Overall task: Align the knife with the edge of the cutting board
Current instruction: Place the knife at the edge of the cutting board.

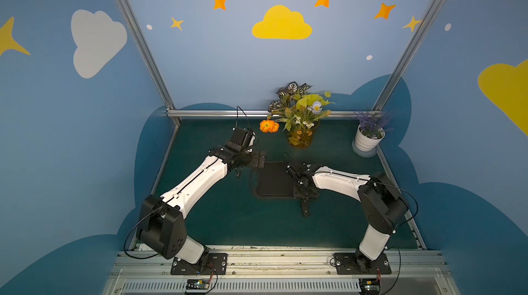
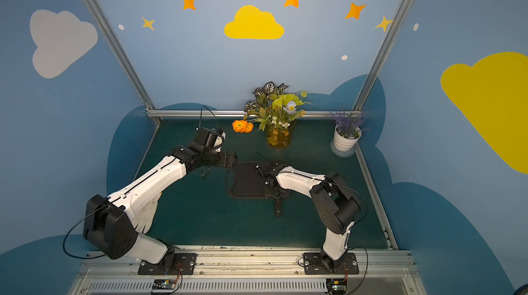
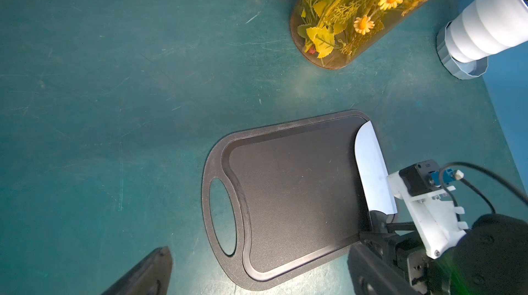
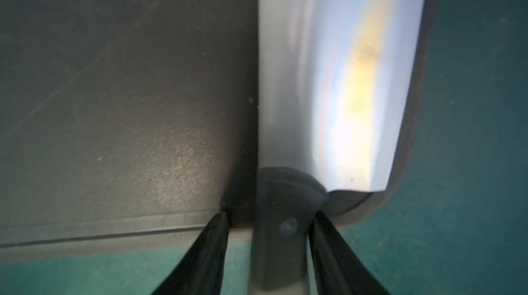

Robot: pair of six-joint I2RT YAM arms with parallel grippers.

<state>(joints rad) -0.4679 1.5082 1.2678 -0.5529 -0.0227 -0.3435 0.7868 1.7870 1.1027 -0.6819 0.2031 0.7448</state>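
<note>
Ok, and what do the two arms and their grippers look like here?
The left arm and right arm match: white moulded link shells between bulky black joint housings, on black bolted base plates. Thin black cables loop along each. The right gripper has slim, tapered black fingers; its wrist camera sits on a white bracket with a blue connector.

The black cutting board (image 1: 271,182) lay on the green table (image 1: 228,222), with the right gripper (image 1: 304,193) low over its near right corner. The knife's silver blade lay on the board, the black handle sticking out past the board's near edge. The left gripper (image 1: 239,171) hung beside the board's far left corner.
</note>
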